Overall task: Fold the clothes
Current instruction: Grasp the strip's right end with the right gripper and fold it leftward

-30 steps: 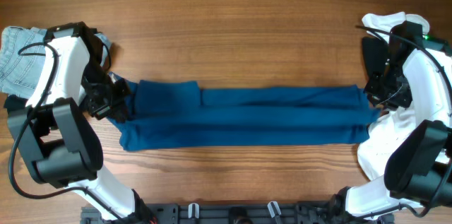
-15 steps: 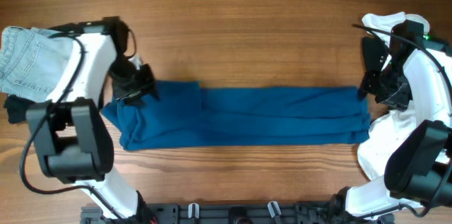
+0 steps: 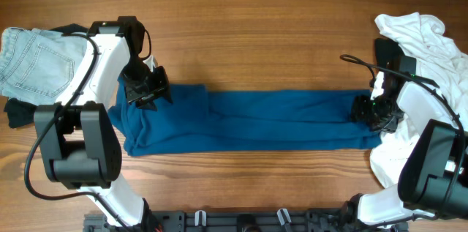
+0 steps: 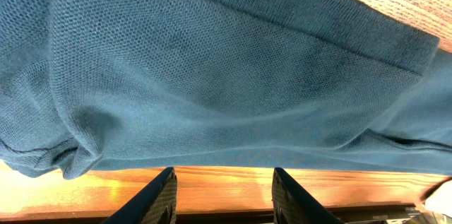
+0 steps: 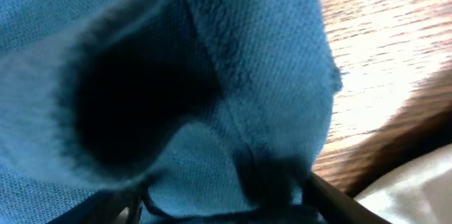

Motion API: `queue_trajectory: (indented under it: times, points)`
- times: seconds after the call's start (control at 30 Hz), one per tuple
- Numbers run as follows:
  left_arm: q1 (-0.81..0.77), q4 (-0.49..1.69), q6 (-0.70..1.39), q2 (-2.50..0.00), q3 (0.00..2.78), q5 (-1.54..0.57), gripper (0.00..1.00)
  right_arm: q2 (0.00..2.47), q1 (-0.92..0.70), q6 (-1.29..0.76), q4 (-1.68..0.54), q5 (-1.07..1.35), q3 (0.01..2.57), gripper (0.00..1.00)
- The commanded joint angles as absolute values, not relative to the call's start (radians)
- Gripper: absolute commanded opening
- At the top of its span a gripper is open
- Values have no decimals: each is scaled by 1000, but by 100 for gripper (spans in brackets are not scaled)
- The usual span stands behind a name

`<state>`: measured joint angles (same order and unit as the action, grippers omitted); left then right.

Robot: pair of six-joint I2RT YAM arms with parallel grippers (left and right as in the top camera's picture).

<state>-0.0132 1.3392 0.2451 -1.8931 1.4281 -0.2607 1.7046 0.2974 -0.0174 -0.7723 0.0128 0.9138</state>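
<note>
1. Shows the blue shirt (image 3: 256, 122) as a folded strip on the table (image 3: 256, 27), long axis left to right.
2. Puts the left gripper (image 3: 152, 91) at its far left corner, fingers parted, grasping nothing.
3. Puts the right gripper (image 3: 363, 110) at the right end, pressed into cloth; cannot tell whether grasping.
4. Likely calls for folding end to end, each arm nearest its own end.
5. No containers; jeans (image 3: 29, 60) far left, white garments (image 3: 420, 31) right.

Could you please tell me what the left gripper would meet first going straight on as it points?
Probably the upper face of the blue shirt, though the open fingers of the left gripper frame bare table just short of it; depth is unclear.
</note>
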Motion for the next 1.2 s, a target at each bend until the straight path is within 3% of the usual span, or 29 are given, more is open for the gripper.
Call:
queue_trajectory:
  times: [0.0,0.03,0.1,0.13,0.27,0.4,0.8,1.07,1.1,1.17]
  points:
    - [-14,1342,254,-1874,1427,-276,44,1711,296,-26,-770,80,882,54]
    - [-14,1342,253,-1874,1427,-276,45,1711,296,-28,-770,80,882,49]
    - [-14,1341,253,-1874,1427,-276,45,1711,296,-29,-768,80,890,6]
    - [-14,1341,253,-1874,1427,-276,44,1711,297,-30,-783,74,930,4]
    - [7,1342,239,-1874,1427,-268,42,1711,380,-110,-902,6,1119,4]
    - [44,1341,243,-1874,1427,-269,42,1711,432,-52,-1077,-42,1338,4]
    - [43,1337,243,-1874,1427,-269,46,1711,-66,-7,-1115,1,1276,8]
    - [43,1335,243,-1874,1427,-269,47,1711,-168,-26,-1042,117,1179,9]
    - [43,1334,243,-1874,1427,-269,47,1711,-167,-26,-1034,148,1179,11]
    - [43,1334,243,-1874,1427,-269,47,1711,-167,-20,-1021,210,1179,25]
